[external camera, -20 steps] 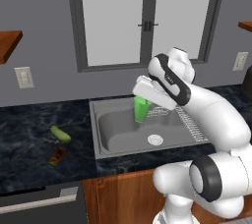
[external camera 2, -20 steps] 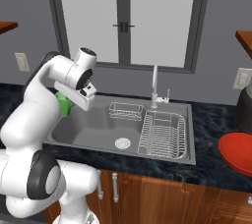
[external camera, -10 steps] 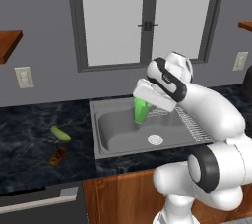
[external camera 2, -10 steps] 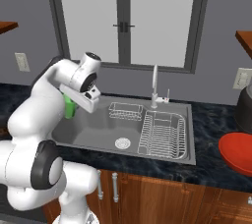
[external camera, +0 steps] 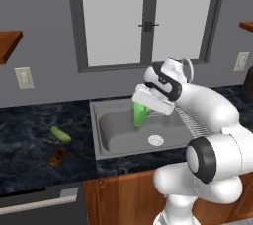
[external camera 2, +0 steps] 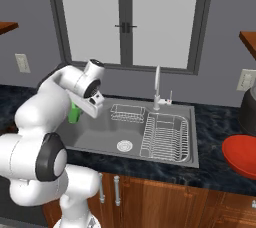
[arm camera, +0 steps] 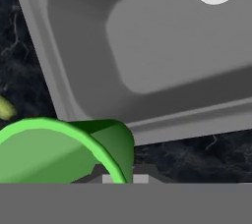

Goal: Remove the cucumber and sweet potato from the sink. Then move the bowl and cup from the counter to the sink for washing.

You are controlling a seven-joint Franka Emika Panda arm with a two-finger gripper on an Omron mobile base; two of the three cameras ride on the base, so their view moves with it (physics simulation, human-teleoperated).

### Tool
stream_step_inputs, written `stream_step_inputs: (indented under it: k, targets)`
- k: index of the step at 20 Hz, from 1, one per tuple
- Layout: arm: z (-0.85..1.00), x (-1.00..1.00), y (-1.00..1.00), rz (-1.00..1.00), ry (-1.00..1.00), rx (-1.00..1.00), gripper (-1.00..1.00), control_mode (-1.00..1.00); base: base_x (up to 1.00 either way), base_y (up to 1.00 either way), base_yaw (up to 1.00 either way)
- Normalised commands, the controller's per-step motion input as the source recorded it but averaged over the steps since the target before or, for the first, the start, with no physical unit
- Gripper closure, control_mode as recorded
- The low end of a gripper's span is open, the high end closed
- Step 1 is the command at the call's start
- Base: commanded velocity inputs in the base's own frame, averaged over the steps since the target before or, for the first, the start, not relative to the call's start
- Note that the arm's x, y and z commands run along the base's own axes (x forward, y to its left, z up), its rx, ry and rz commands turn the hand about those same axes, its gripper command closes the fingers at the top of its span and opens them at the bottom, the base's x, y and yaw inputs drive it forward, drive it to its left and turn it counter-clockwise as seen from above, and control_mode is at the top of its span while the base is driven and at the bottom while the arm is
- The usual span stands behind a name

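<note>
Pincer [external camera: 142, 104] clamping cup [external camera: 140, 115], over sink [external camera: 118, 137]

I see a dark marbled tabletop [external camera: 29, 135] running under the window, with the grey steel sink [external camera: 109, 135] set into it. On the stretch to the left of the sink, the cucumber [external camera: 60, 134] lies flat, and just in front of it, toward me, sits the sweet potato [external camera: 57, 157], the two near each other but apart. On the right side of the tabletop, past the sink, I make out the red bowl [external camera 2: 241, 155] resting close to the front edge, with a dark rounded appliance [external camera 2: 248, 109] standing behind it
</note>
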Motion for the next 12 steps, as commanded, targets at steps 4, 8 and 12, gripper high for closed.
stream_step_inputs:
  k: [4,8,12]
  targets:
    - [-0.3,0.17,0.0,0.0,0.0,0.0,1.0,-1.0,0.0,0.0,0.0]
    - [-0.3,0.19,0.0,0.0,0.0,0.0,1.0,-1.0,0.0,0.0,0.0]
    - [-0.29,0.19,0.0,0.0,0.0,0.0,1.0,-1.0,0.0,0.0,0.0]
